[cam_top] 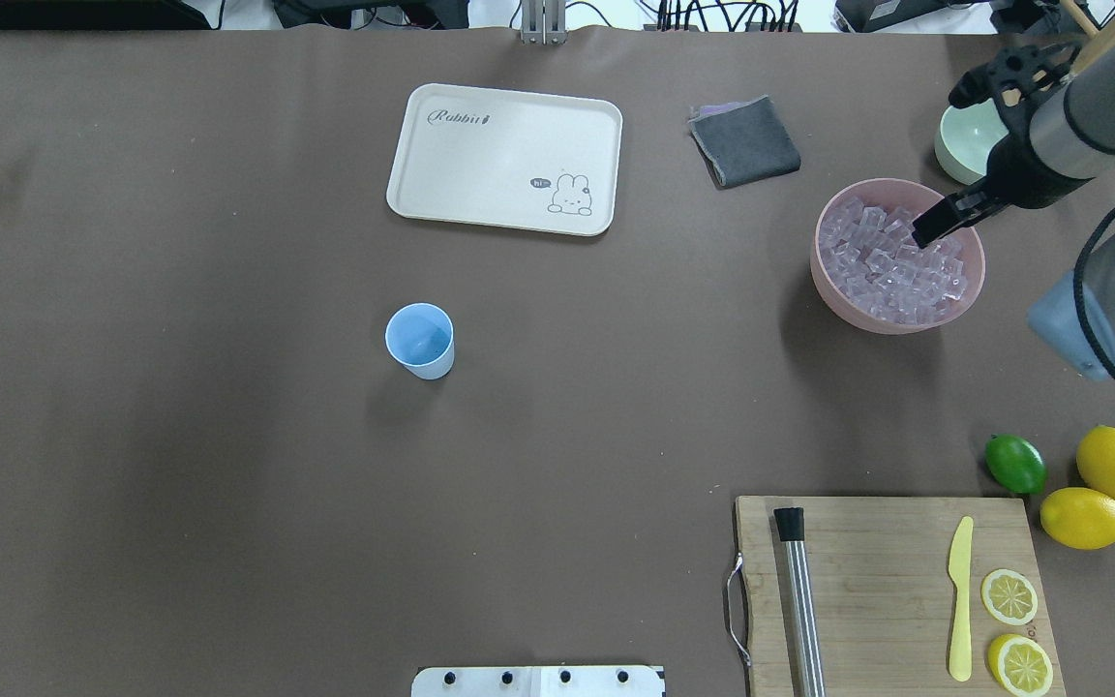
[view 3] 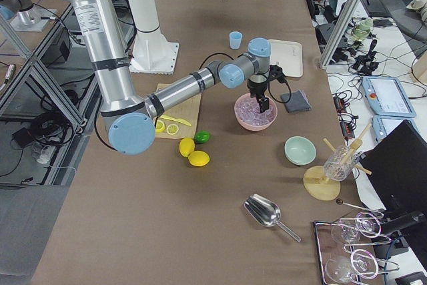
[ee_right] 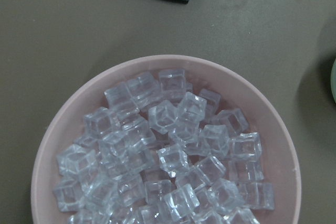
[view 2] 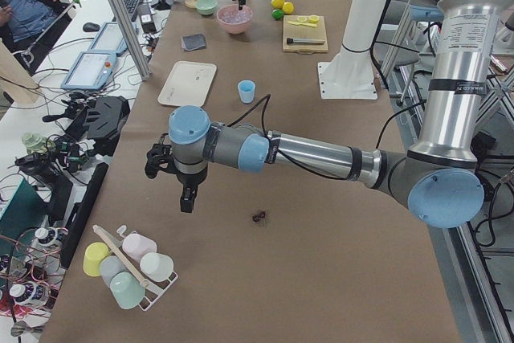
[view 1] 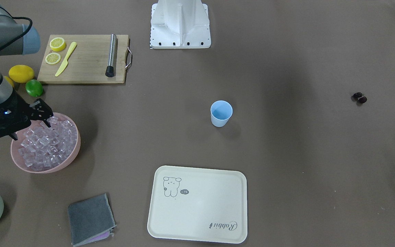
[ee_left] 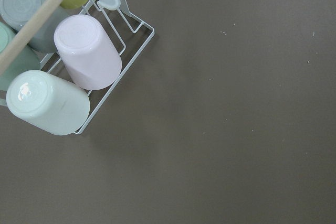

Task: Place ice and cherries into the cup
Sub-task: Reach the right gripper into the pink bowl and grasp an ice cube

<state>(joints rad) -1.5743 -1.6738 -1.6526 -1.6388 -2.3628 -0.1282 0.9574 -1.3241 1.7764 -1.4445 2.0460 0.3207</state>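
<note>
Ice — clear cubes heaped in a pink bowl toward the bench's right end, nearer the operators' edge than the robot's.

Right gripper — pointed down over the heap, a little off centre toward the right end. Whether its tips touched the ice could not be told; the fingers stood wide open. No cube was seen held. Its wrist camera showed the bowl of ice below, the grey cloth and the edge of a green bowl.

Cup — light blue and upright, near the middle of the bench and well apart from bowl and fruit. Its inside showed only blue.

Cherries — a dark joined pair lying on the bare surface near the left end, about midway between the long edges.

Left gripper — hung pointing down above the bench well away from the cherries, on their operators' side. The spread of its fingers could not be told. Its wrist camera showed upturned cups by the left end's operators' corner.

Tray — cream, flat at the operators' edge, opposite the cup.

Cutting board — at the robot's edge, toward the right end.
</note>
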